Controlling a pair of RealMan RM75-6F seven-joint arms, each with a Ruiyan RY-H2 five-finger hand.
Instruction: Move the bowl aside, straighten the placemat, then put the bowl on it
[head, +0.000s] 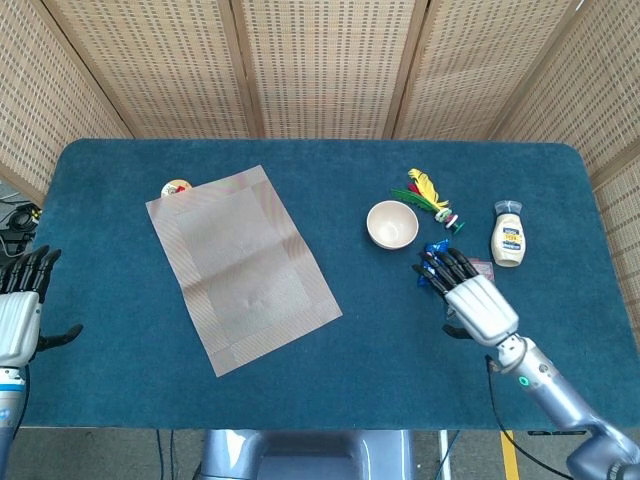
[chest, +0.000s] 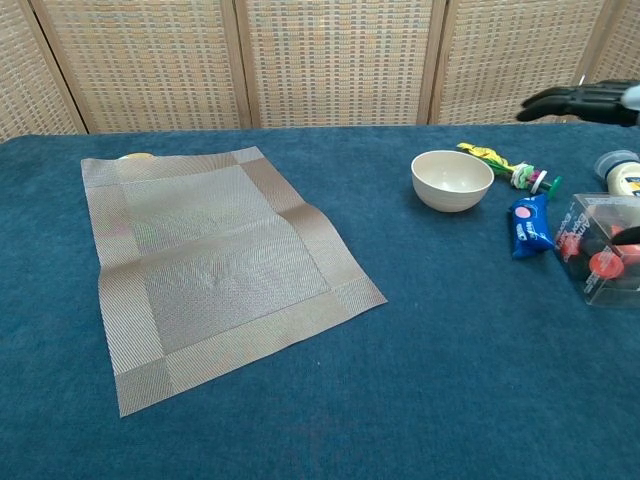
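Covering the worktop (head: 320, 180): a dark blue, felt-like cloth, with rounded far corners in the head view.
Room: woven cane screen panels (head: 320, 60) in light wooden frames stand behind the worktop.
Placemat (head: 240, 266): grey-beige woven mat with a wider border, lying on the left half of the worktop, turned at an angle to the edges; a light fold crosses it.
Small round object (head: 177, 188): yellow and red, touching the far left corner of the placemat, partly under it; what it is I cannot tell.
Bowl (head: 392, 224): cream, upright, on the cloth right of centre, well apart from the placemat; nothing is visible inside it.
Colourful toy (head: 428, 192): yellow, green and red pieces, just behind the bowl on its right.
Blue packet (chest: 526, 224): lies near the bowl on the right; the print is too small to read.
Clear box (chest: 603, 248): transparent plastic, with red and dark items inside.
Bottle (head: 509, 235): pale squeeze bottle with a blue and yellow label; the writing cannot be read.
Right hand (head: 468, 294): holds nothing, fingers spread and stretched toward the bowl, above the blue packet and the clear box.
Left hand (head: 20, 310): at the left near edge of the worktop, fingers apart, holding nothing.
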